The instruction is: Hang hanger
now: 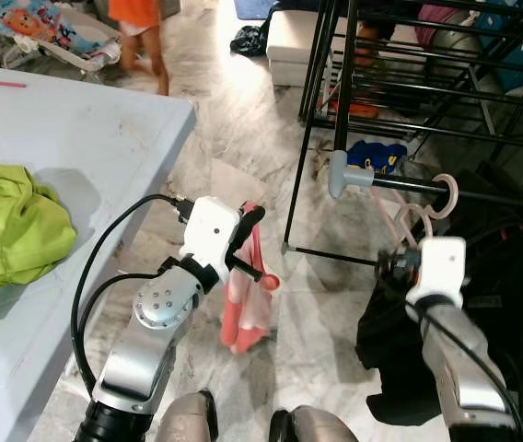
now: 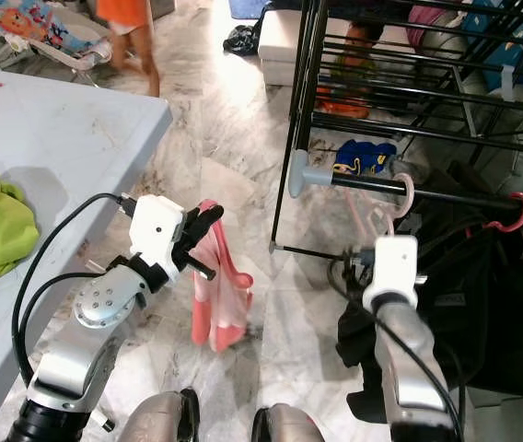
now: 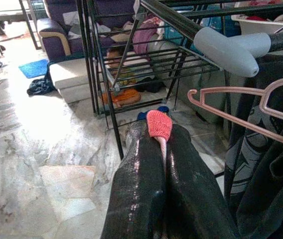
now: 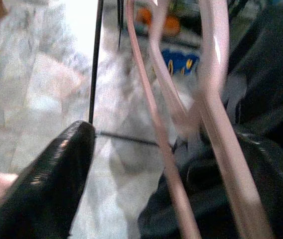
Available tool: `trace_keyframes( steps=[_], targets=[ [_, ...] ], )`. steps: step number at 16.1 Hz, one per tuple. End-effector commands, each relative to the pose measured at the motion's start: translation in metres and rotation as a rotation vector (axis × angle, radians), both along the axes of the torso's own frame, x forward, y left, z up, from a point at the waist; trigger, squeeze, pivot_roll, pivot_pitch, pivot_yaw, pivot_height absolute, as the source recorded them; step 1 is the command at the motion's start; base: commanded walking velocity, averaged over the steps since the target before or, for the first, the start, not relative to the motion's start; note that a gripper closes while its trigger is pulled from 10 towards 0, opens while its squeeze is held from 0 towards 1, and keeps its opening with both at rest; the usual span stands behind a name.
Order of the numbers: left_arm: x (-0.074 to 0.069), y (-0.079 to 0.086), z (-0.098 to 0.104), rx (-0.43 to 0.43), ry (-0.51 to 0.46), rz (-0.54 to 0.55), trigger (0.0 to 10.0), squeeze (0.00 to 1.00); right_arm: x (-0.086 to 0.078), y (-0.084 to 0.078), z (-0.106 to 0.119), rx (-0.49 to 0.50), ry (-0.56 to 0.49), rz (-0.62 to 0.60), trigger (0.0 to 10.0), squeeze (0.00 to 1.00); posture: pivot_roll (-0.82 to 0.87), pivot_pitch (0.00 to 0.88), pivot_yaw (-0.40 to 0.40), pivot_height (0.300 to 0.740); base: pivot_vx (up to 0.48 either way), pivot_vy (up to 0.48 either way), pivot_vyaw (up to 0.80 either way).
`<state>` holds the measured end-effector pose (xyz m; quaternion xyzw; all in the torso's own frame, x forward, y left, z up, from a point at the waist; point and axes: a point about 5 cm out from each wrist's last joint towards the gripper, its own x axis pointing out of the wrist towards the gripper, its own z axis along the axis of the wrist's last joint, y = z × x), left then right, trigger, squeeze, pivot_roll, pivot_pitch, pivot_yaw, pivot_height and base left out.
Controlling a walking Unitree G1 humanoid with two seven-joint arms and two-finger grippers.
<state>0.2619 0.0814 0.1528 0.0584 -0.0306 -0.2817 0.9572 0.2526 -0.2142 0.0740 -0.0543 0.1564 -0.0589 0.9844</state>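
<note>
Marble floor; pink hanger (image 1: 418, 221) just beyond right claw (image 1: 392, 264), seemingly ungripped.

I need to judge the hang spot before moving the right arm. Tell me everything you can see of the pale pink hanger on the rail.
The hanger is thin, pale pink and looks like plastic. Its round hook loops over the black rail, close to the rail's grey end cap. A black garment hangs beside it. Its arms slope down, close before the right hand, whose finger lies beside the pink bars. Whether the hand grips it cannot be told.
</note>
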Motion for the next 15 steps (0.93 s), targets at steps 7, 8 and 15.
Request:
trace_keyframes(
  steps=[7, 8, 15],
  targets=[
    [-0.001, -0.004, 0.0, 0.016, -0.007, -0.029, 10.0, 0.0, 0.001, -0.009, 0.009, 0.001, 0.02, 0.046, 0.0, 0.0, 0.0, 0.099, -0.026, 0.74, 0.0, 0.0, 0.0],
    [-0.001, -0.005, -0.001, 0.017, -0.006, -0.029, 10.0, 0.0, 0.003, -0.009, 0.011, 0.001, 0.022, 0.06, 0.0, 0.0, 0.0, 0.099, -0.026, 0.74, 0.0, 0.0, 0.0],
    [-0.004, -0.005, -0.004, 0.034, 0.008, -0.037, 10.0, 0.0, 0.008, -0.018, 0.019, 0.028, 0.104, 0.139, 10.0, 0.0, -0.01, 0.104, -0.033, 0.74, 0.0, 0.0, 0.0]
  ],
)
